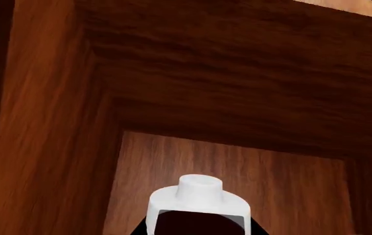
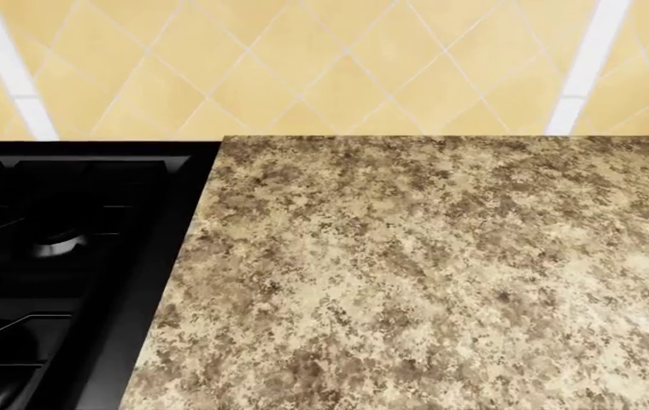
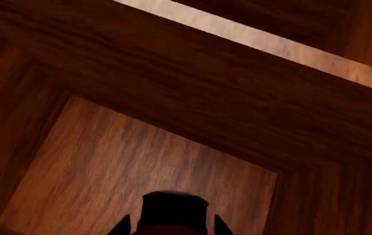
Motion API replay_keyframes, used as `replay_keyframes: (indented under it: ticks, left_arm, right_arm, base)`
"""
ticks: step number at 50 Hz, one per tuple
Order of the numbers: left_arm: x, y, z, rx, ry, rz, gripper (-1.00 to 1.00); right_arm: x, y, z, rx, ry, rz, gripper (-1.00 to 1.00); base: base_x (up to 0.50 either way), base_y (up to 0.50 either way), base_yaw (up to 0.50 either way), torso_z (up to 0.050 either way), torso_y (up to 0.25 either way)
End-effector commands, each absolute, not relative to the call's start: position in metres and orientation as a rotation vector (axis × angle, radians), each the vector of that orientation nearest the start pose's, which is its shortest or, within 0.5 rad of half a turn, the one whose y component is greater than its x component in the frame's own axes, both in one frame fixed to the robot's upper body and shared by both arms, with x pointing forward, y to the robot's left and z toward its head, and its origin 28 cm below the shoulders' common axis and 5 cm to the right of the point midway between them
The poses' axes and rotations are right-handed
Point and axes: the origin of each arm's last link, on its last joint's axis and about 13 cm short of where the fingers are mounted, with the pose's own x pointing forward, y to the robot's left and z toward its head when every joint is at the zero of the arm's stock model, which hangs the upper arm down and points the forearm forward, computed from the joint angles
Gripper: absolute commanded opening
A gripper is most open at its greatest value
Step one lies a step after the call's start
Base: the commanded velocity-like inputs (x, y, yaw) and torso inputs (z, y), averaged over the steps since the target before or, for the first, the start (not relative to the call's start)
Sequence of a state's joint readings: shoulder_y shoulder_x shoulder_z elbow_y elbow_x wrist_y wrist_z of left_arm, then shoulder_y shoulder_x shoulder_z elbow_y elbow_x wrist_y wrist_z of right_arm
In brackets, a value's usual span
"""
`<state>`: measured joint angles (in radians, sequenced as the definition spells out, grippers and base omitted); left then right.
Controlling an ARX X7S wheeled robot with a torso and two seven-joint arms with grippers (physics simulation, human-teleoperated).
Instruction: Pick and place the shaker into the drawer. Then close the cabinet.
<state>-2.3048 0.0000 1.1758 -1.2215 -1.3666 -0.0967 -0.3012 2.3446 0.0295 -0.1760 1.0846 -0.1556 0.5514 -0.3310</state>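
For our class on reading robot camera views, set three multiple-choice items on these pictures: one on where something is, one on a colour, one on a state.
1. In the left wrist view, what lies beyond the shaker?
A. The stove
B. The inside of the wooden drawer
C. The tiled wall

2. What colour is the shaker's cap?
A. Silver-white
B. Green
C. Black

3. In the head view, what does the countertop carry?
A. The shaker
B. A coffee machine
C. Nothing visible

Answers:
1 B: the shaker shows against the brown walls and floor of the drawer.
2 A: the cap is pale, over a dark body.
3 C: the speckled countertop shows bare beside the black stove, with the tiled wall behind.
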Motion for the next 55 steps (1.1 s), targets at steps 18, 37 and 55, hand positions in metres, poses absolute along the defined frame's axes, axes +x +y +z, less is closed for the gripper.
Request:
replay_keyframes:
  ticks: [18,37,55]
  left_arm:
    - [0.304,0.164,0.592,-0.113,-0.808,-0.014,-1.0]
    - [0.308,0.162,0.589,-0.111,-0.796,-0.031,-1.0]
    - [0.308,0.163,0.588,-0.111,-0.794,-0.036,-1.0]
  right_arm:
    - [0.262,-0.096,0.619,-0.453,-0.797,0.144,-1.0]
    - [0.265,-0.096,0.617,-0.46,-0.774,0.15,-1.0]
    - [0.263,-0.096,0.617,-0.461,-0.76,0.148,-1.0]
  base:
    - [-0.46,0.0,0.0,0.0,0.002]
    - [-0.5,0.0,0.0,0.001,0.0]
    - [-0.5,0.0,0.0,0.001,0.0]
